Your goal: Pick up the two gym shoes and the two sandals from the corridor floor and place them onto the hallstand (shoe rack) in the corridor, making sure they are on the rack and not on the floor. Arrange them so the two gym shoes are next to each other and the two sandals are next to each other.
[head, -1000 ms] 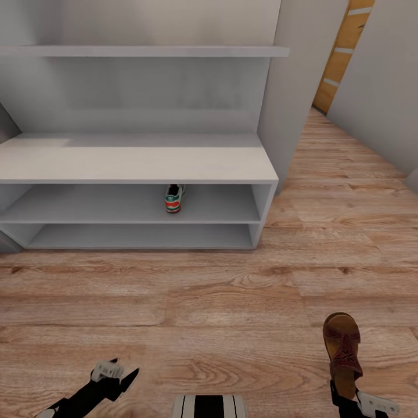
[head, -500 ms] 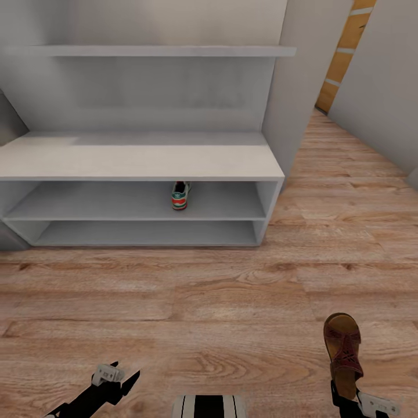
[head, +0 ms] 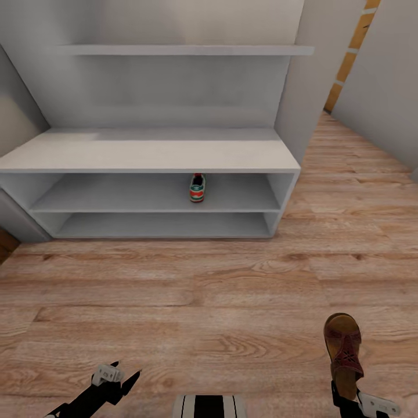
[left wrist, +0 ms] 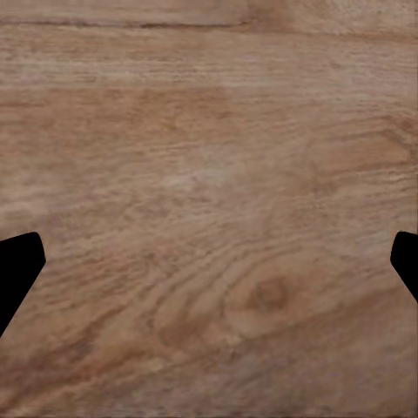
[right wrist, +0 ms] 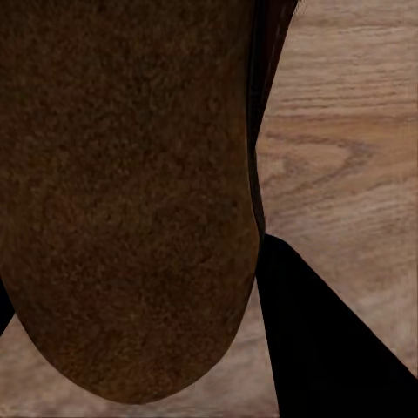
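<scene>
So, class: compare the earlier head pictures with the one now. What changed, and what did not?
The camera view swung left: the hallstand slid rightward in the picture and its left end came into sight. That is the robot moving, not the furniture. The gym shoe stayed on the upper low shelf. The right hand still grips the sandal by its heel, and the left hand remains open and empty above the corridor floor.

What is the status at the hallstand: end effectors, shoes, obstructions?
Right end effector shut on brown sandal. Left end effector open, empty. One gym shoe on hallstand upper low shelf. Floor ahead unobstructed.
</scene>
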